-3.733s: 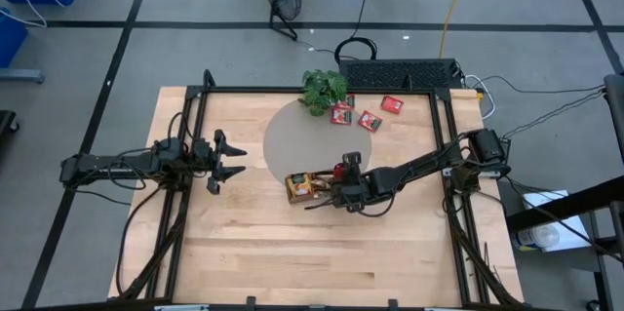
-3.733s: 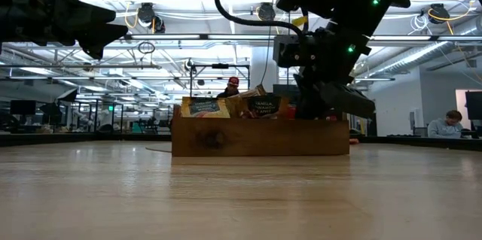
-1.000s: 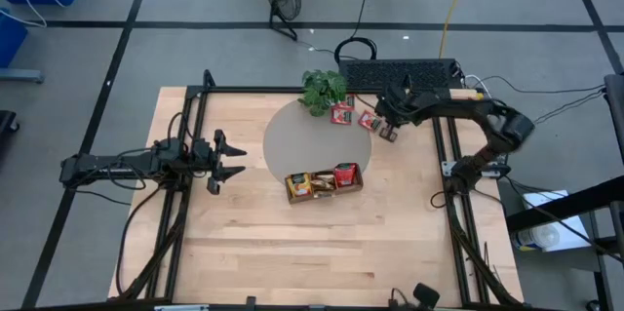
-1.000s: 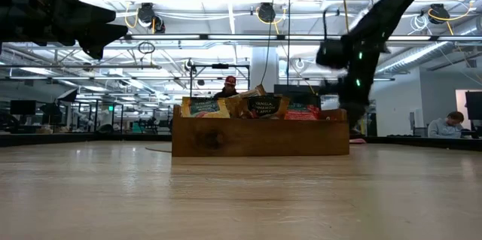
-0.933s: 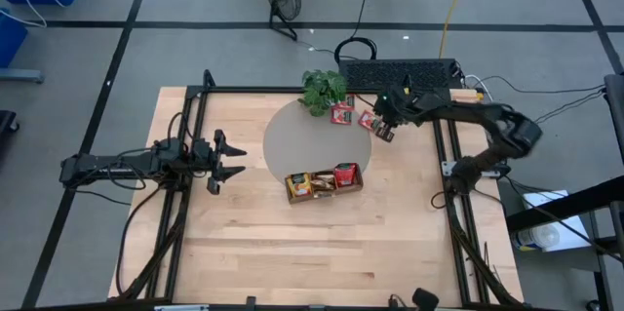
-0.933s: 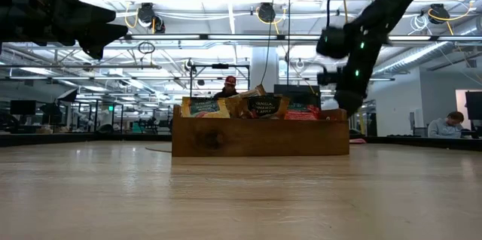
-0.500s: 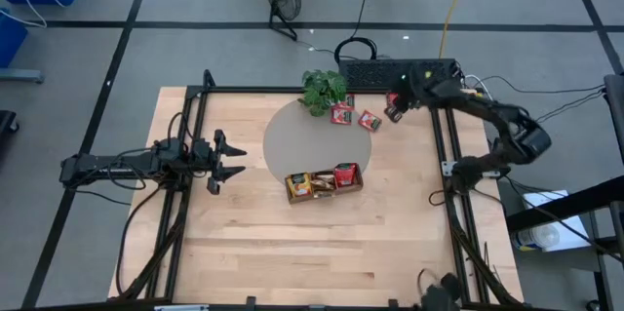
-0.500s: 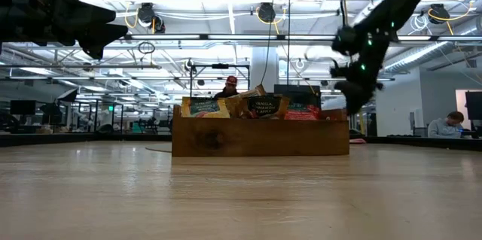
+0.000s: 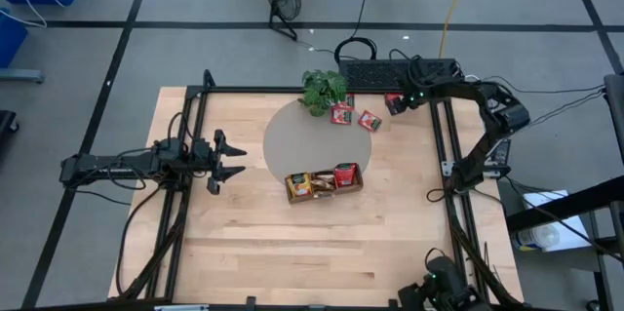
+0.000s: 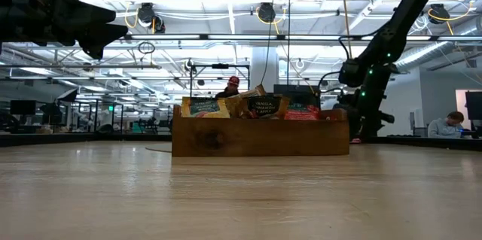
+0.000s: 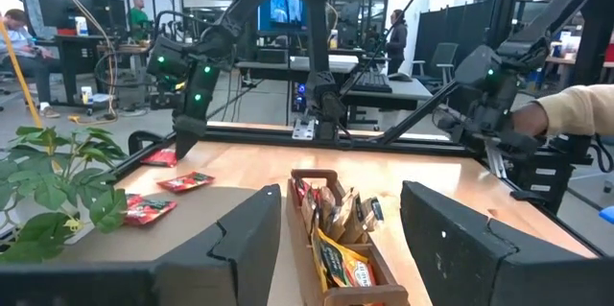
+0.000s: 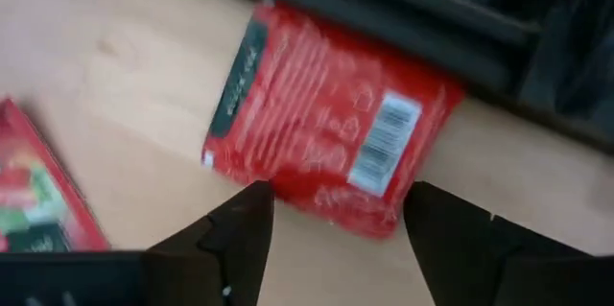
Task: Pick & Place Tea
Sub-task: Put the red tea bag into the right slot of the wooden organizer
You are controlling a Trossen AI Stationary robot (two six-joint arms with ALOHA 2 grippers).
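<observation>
1. Four loose red square tea-bag packets lie at the table's far side in the high view: two just beside the leafy green potted plant, one near it, and a fourth by the black frame rail. The right gripper, which was at the small wooden tray a few seconds ago, has swung out over that fourth packet. The tray already holds one red packet and a few orange-yellow ones. The left gripper waits well apart on the left, claws spread and empty.
2. Low view: at least four packets stand above the tray rim. The right arm has come down behind the tray's right end, so its claw is hard to make out here.
3. Left wrist view: the same red packets show on the table, and one tray, with the right arm hanging over the farthest packet. A person's sleeve shows at the edge.
4. Right wrist view: the claw, shut a second ago, now stands wide, one finger on each side of the fourth packet, gripping nothing. A second packet shows at the edge. I judge a new pick is about to start, with four packets left to move.
</observation>
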